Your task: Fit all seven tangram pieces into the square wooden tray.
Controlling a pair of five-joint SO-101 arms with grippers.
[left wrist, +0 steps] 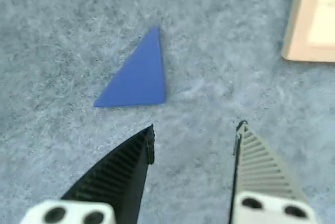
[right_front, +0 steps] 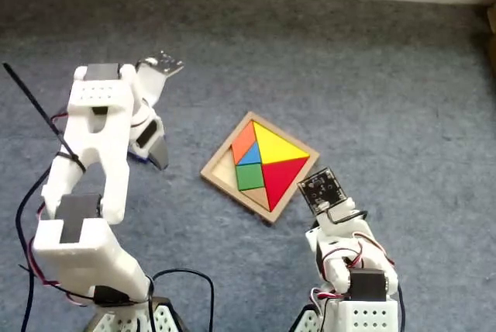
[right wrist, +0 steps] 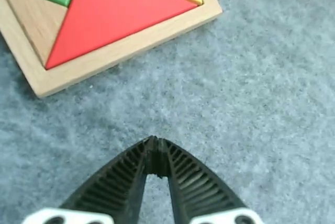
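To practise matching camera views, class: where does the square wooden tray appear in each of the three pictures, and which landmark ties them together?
High view: tray near the picture's middle, turned like a diamond.
Left wrist view: one corner of the tray at the frame edge, apart from the blue triangle.
Right wrist view: a corner of the tray ahead of the right gripper, holding the red triangle.
Shared landmark: the grey carpet under the tray.
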